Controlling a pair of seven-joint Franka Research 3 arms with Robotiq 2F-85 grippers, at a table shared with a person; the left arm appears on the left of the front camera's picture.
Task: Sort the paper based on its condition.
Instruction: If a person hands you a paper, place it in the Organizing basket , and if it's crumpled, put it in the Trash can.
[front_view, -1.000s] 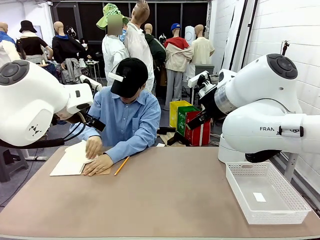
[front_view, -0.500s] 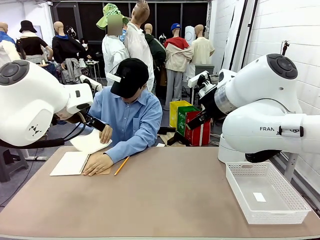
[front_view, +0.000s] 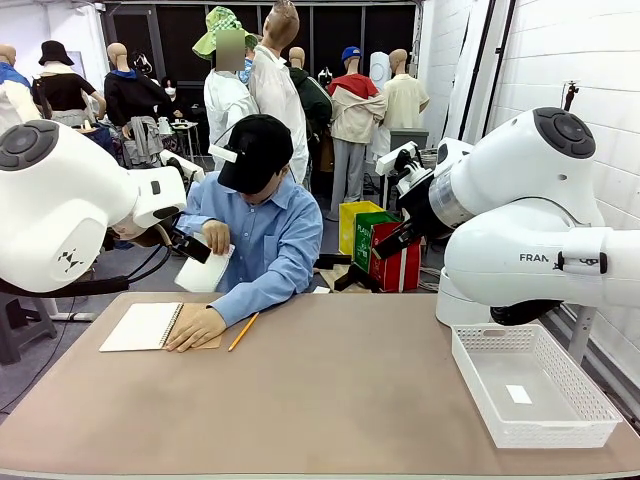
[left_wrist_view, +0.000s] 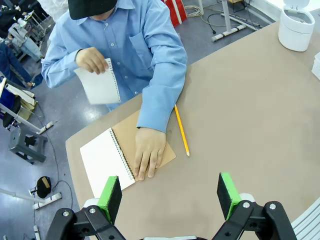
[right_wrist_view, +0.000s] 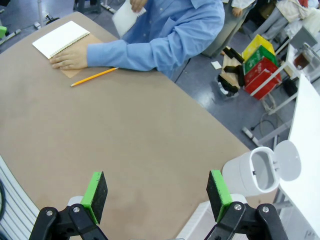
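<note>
Both grippers are idle. The left gripper (left_wrist_view: 168, 187) hangs above the table (left_wrist_view: 250, 125) with its jaws spread wide and nothing between them, and the right gripper (right_wrist_view: 157, 192) is just as wide and empty. The paper (left_wrist_view: 100, 86), 1 loose sheet with a punched edge, is up in the air at 10 o'clock in the front view, pinched in the person's hand (left_wrist_view: 91, 59) beyond the far table edge. The other hand (left_wrist_view: 148, 159) presses on the spiral notebook (left_wrist_view: 106, 161), with a pencil (left_wrist_view: 181, 131) just beside it at 3 o'clock.

The sheet is thin, so a hard or off-centre pinch at a handover would probably crease it and spoil the very condition being sorted. Laid flat on the table, it would give the pads no edge to catch. A reach toward 10 o'clock also brings an arm near the person's forearm.

The sheet looks smooth, but its far side is hidden. In the front view the left arm's black wrist part covers 1 corner. The white basket (front_view: 555, 436) at 4 o'clock holds a tiny tag (front_view: 518, 394); I cannot tell which condition it is meant for.
</note>
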